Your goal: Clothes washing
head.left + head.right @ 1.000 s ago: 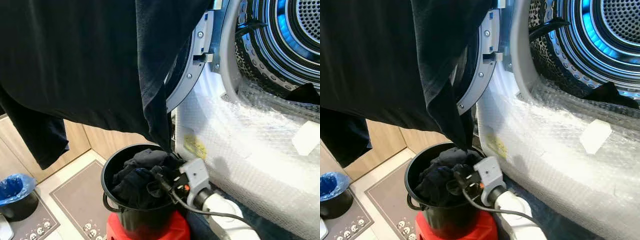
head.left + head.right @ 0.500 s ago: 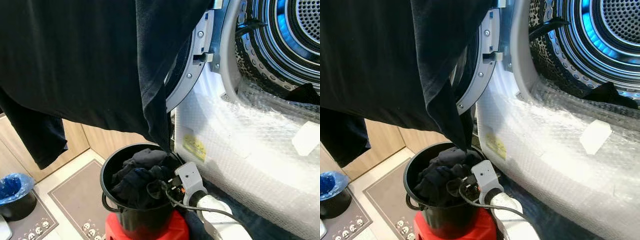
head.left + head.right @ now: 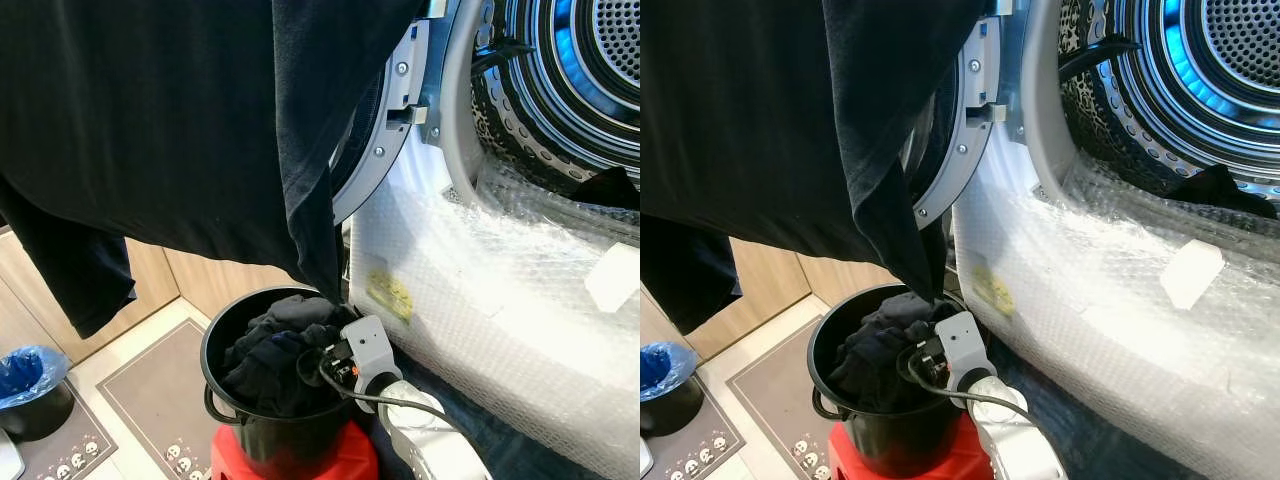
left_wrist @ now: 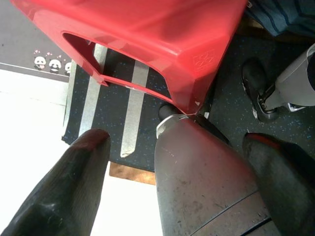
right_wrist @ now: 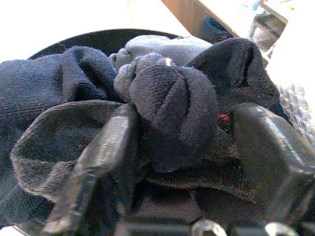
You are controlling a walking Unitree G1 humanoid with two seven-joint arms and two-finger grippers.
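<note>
The dark clothes (image 5: 167, 118) sit piled in the black bucket (image 3: 240, 420), which stands on a red stool (image 3: 300, 462) just beside the washer. In the right wrist view a bunched dark sock or cuff bulges between the two black fingers (image 5: 98, 162) of the right gripper (image 5: 182, 147), the left finger against it and a gap between it and the right one; the fingers look to be closing on that bundle, though whether they fully clamp it is a judgement. From the head, that gripper is sunk into the pile at the bucket's rim nearest the machine.

Beyond the fingers, the washer drum (image 3: 590, 70) stands open, its door (image 3: 385, 130) swung wide and its front wrapped in bubble film (image 3: 500, 290). A dark scrap lies at the drum's lip (image 3: 610, 188), so some loading seems done, but the bucket is nearly full: most of the work is left.

The left gripper (image 4: 172, 177) hangs low by the stool's side, its fingers spread with nothing between them.

A large black garment (image 3: 170, 120) hangs across the upper part of the head views; what holds it is cut off. The bucket's depth and the drum's contents are hidden.
</note>
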